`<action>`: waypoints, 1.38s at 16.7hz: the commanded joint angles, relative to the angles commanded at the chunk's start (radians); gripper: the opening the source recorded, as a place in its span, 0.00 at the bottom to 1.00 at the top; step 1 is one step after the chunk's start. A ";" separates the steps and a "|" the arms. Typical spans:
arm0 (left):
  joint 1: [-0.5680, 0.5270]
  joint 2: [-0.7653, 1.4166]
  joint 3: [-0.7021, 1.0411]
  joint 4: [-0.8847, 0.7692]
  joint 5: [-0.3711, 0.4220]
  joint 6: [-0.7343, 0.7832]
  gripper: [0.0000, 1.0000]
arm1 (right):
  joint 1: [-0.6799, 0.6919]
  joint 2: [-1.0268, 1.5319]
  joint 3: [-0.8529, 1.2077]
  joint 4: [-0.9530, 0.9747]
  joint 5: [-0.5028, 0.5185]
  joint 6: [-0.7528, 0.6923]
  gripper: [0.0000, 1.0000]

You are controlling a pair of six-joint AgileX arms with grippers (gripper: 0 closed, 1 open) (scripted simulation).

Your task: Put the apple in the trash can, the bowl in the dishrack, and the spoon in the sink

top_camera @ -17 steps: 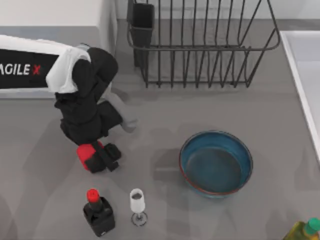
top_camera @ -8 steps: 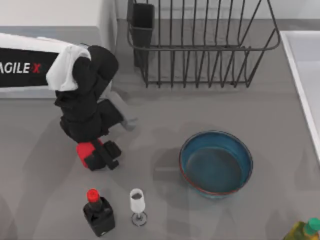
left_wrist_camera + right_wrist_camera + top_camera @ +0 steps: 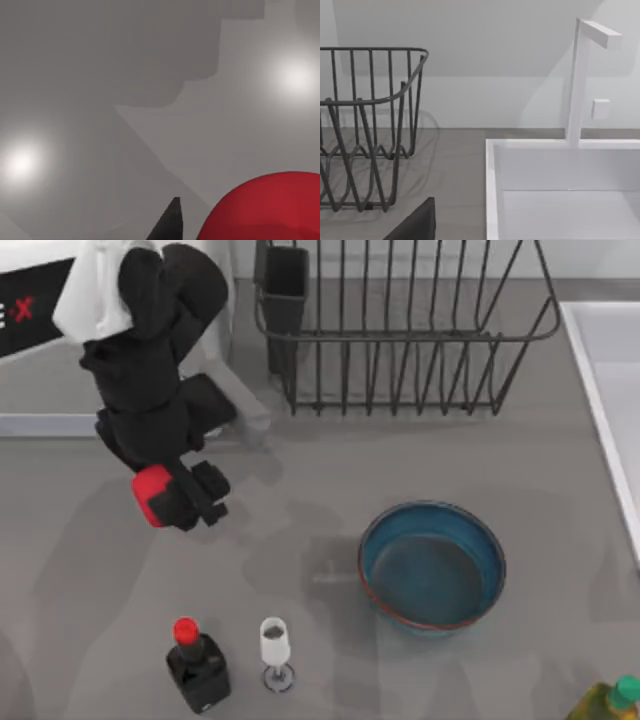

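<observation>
The left tool was squeezed shut on the apple, holding it up off the grey surface on the left side. In the left wrist view the apple was a big red ball right by a dark fingertip, with the bare surface far below it. So the apple was not on the surface and not in any trash can yet. No trash can could be seen, so I could not tell which way the arm had to carry it; that is the thing the next move depends on. The left arm was the one for this job, because it already had the apple. The blue bowl sat alone on the surface, right of the middle and well apart from the left tool. The black wire dishrack stood behind the bowl, and the white sink was at the right edge. The right wrist view looked at the dishrack and the sink, and I could not tell if the right tool was open or closed. A black bottle with a red cap and a little glass stood near the front, below the held apple.
</observation>
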 joint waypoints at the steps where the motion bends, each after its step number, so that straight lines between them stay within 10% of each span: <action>1: 0.000 -0.012 0.015 -0.020 0.000 -0.001 0.00 | 0.000 0.000 0.000 0.000 0.000 0.000 1.00; 12: 0.038 -0.049 0.001 -0.037 -0.006 0.148 0.00 | 0.000 0.000 0.000 0.000 0.000 0.000 1.00; 23: 0.306 -0.265 -0.128 -0.096 -0.054 1.170 0.00 | 0.000 0.000 0.000 0.000 0.000 0.000 1.00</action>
